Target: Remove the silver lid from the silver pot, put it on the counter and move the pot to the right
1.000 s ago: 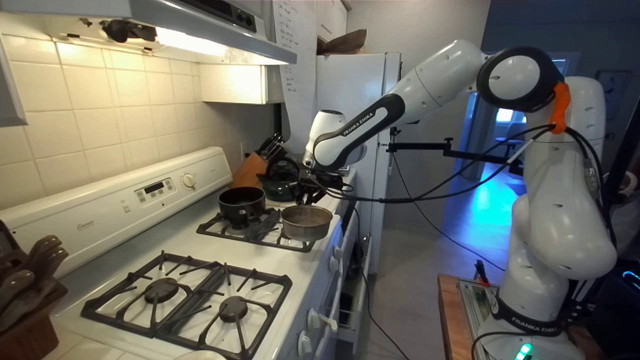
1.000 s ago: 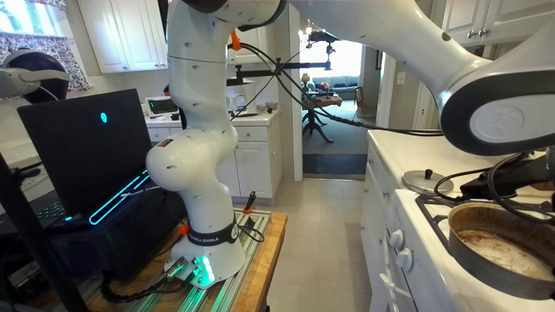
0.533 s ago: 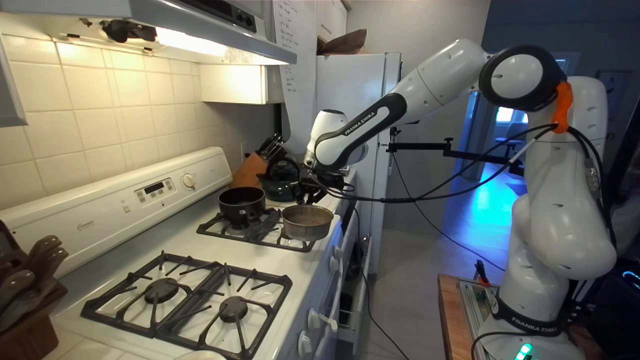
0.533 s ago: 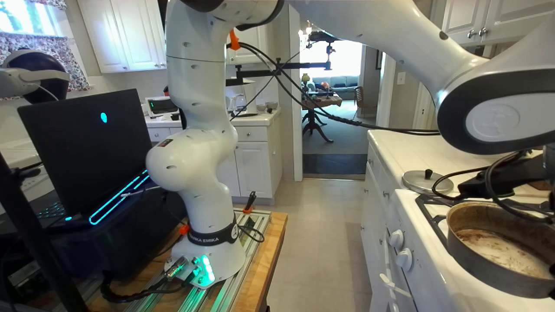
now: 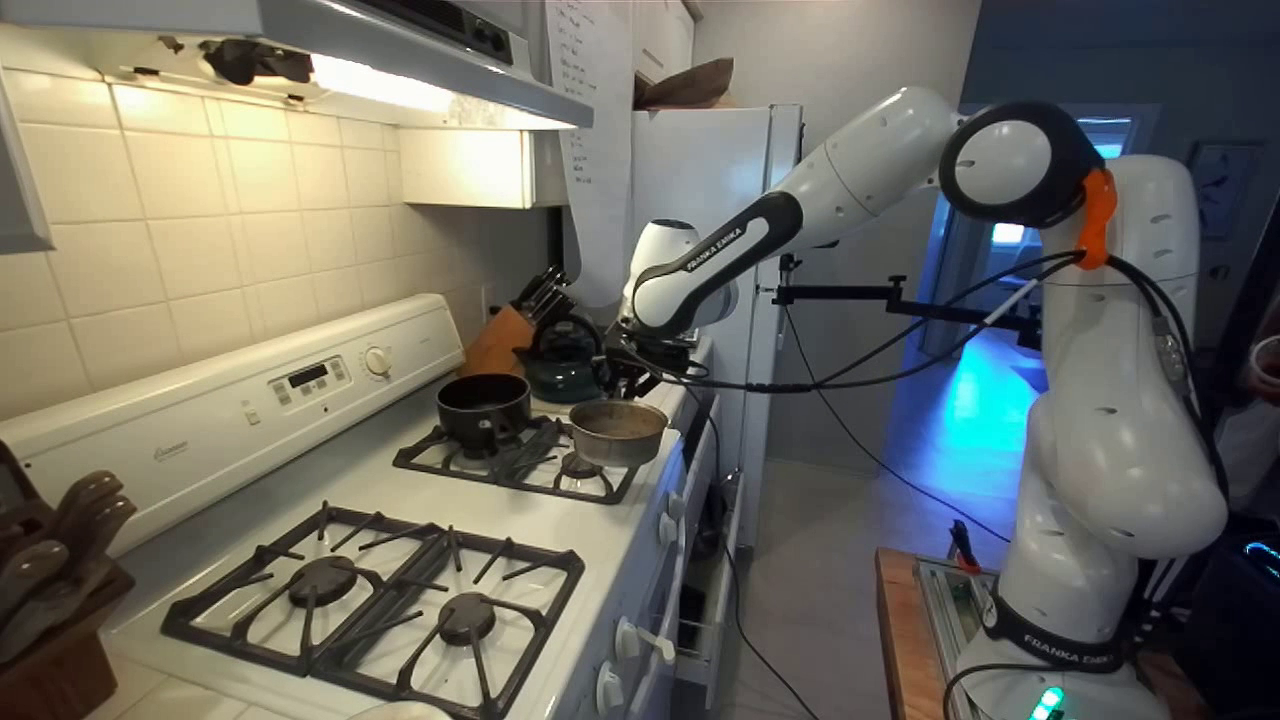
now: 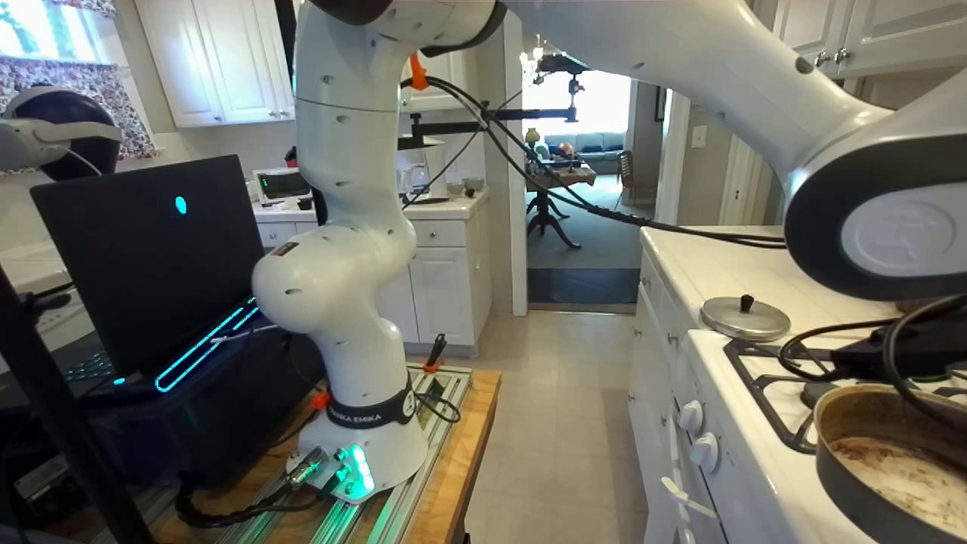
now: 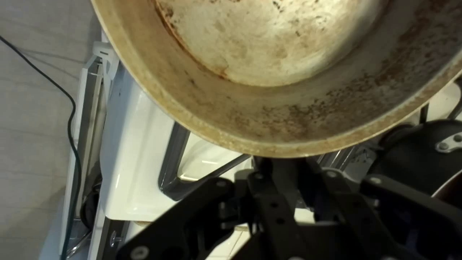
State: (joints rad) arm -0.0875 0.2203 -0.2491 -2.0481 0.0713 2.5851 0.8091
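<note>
Shift of silver pot (image 6: 899,472) toward lower right of the frame in an exterior view, clamped by gripper (image 7: 283,167). With silver lid (image 6: 746,320) beside burners, probably into the final move.

In an exterior view, a black strip (image 5: 718,249) along the robot forearm (image 5: 860,180), higher than the stove (image 5: 420,497), is bearing the white words "FRANKA EMIKA". The same name is running around a black band (image 5: 1058,648) on the robot base (image 5: 1105,695), well apart from the stove; in an exterior view this lettering (image 6: 372,417) is curving partly out of sight. On the stove's back panel (image 5: 222,428), a script brand mark (image 5: 172,450) and the display (image 5: 308,375) are appearing too small to read. Beyond the stove, a sheet of paper (image 5: 600,200) is carrying handwriting too fine to make out. Well apart from the stove, a laptop (image 6: 143,257) is showing a glowing cyan emblem (image 6: 180,205).
</note>
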